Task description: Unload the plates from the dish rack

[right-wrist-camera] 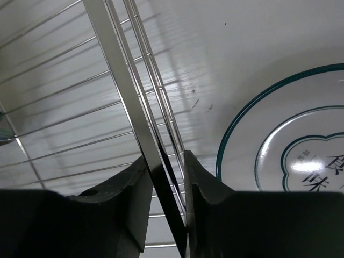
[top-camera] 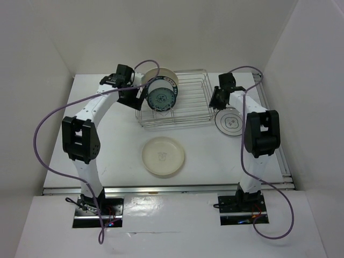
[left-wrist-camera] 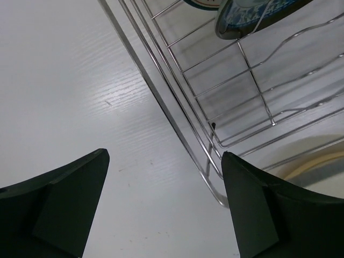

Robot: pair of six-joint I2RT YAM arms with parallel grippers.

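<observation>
Jaws on your left gripper stand wide apart at a corner rail of the dish rack, while the right gripper is clamped on the rack's right-hand rail. Plates stand on edge at the rack's left end, the blue-patterned plate in front. Expect them to be rigid, glazed, slick and chippable, so pinch an exposed top rim squarely and lift straight out of the slot.

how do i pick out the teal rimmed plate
Find the wire rack at the back of the table. Flat on the table just right of it lies a white plate. Its thin teal rim sets it apart from the cream plate in front.
</observation>
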